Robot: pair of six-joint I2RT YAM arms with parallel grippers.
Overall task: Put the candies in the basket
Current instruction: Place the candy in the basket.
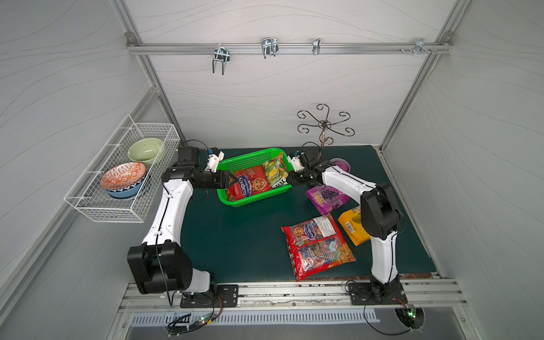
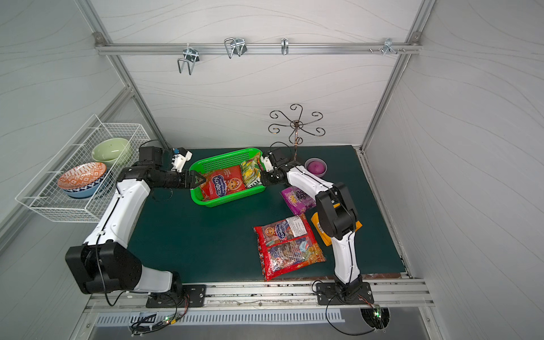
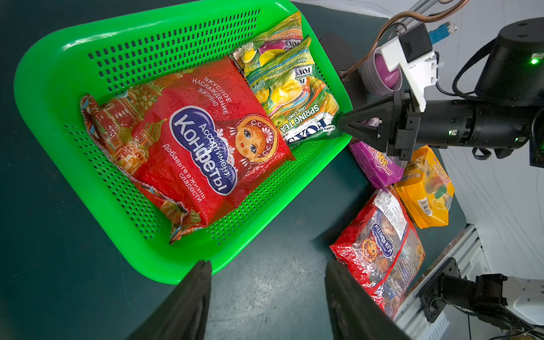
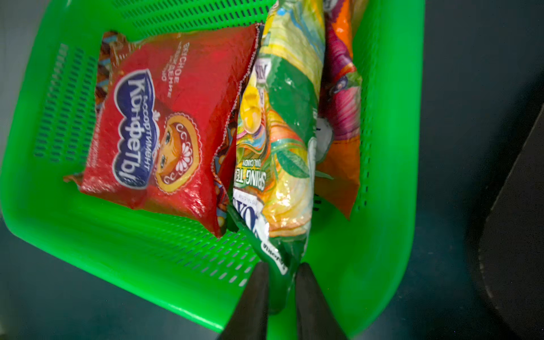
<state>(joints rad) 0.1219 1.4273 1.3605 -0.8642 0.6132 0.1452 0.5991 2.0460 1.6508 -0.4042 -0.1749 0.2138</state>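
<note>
While the right gripper [image 4: 282, 268] straddles the sealed edge of the green FOX'S bag [image 4: 279, 147] at the rim of the basket [image 4: 391, 191] (jaws narrowly parted; pinching or releasing, cannot tell), the step reads as depositing. Left gripper [image 3: 268, 265]: spread, empty. Next calls for letting go, then fetching purple bag [image 1: 326, 198], large red bag [image 1: 318, 247], yellow-orange bag [image 1: 353, 228] from the mat [image 1: 235, 241], all absent from the right wrist view.

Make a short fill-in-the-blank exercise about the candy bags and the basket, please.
1. The basket holds ___ bags.
2. Outside it, on the mat, lie a red bag, a yellow bag and a ___ one.
3. The left end effector is ___, with nothing between its fingers.

Missing words: three; purple; open.
</note>
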